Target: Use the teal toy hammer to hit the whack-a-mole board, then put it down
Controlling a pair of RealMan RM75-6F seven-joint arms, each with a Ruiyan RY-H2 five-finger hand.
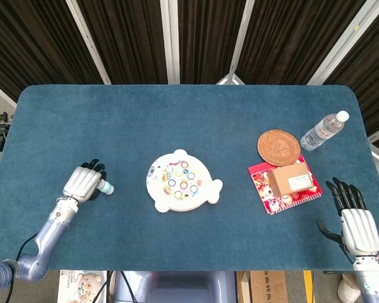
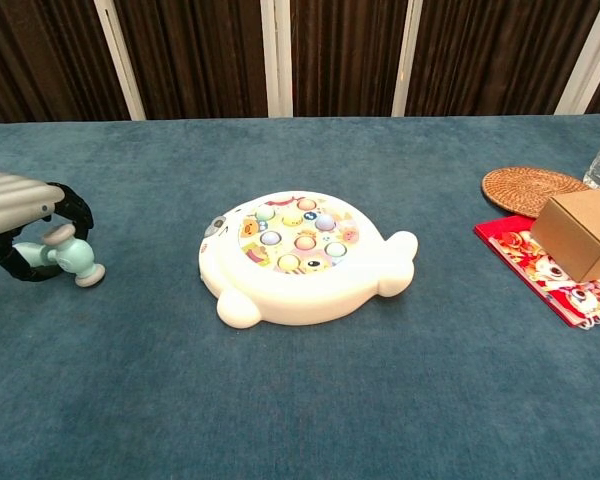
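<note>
The hammer (image 2: 68, 257) was gripped at its handle by the left robot hand (image 1: 83, 183), low over the bench at nine o'clock of the board (image 1: 182, 181), while the right robot hand (image 1: 355, 218) was held spread; a swing toward three o'clock was judged next.

The silver left hand (image 1: 83, 184) is curling its black fingers (image 2: 68, 205) closed — the silver right hand (image 1: 357, 221) is held above the table, fingers spread.

The surface (image 2: 310, 400) is covered in matt teal cloth; the board (image 2: 300, 290) is moulded in glossy white plastic; the coaster (image 2: 533, 190) is woven.
</note>
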